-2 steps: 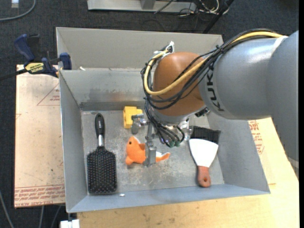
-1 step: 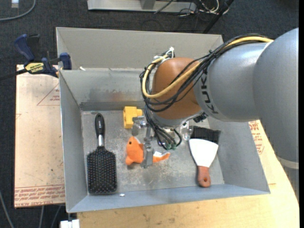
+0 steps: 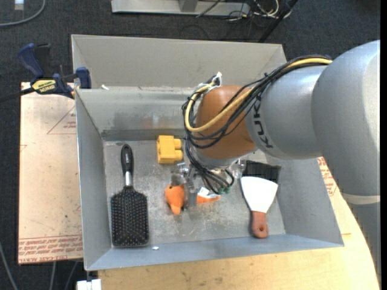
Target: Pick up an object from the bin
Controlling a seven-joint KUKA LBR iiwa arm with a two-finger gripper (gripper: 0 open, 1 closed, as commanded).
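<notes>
My gripper (image 3: pixel 186 186) is low over the middle of the bin floor, under the arm's orange wrist cover. A small orange thing (image 3: pixel 175 199) lies right against its left side, and another orange and white bit (image 3: pixel 208 198) shows on its right. A yellow block (image 3: pixel 169 149) sits just behind it, towards the back wall. To the right lies a white scraper with a reddish-brown handle (image 3: pixel 260 201).
A black hairbrush (image 3: pixel 129 207) lies along the left side of the bin, handle pointing to the back. A flat black thing (image 3: pixel 264 171) sits behind the scraper, partly under the arm. The arm and its cables cover the bin's right rear part.
</notes>
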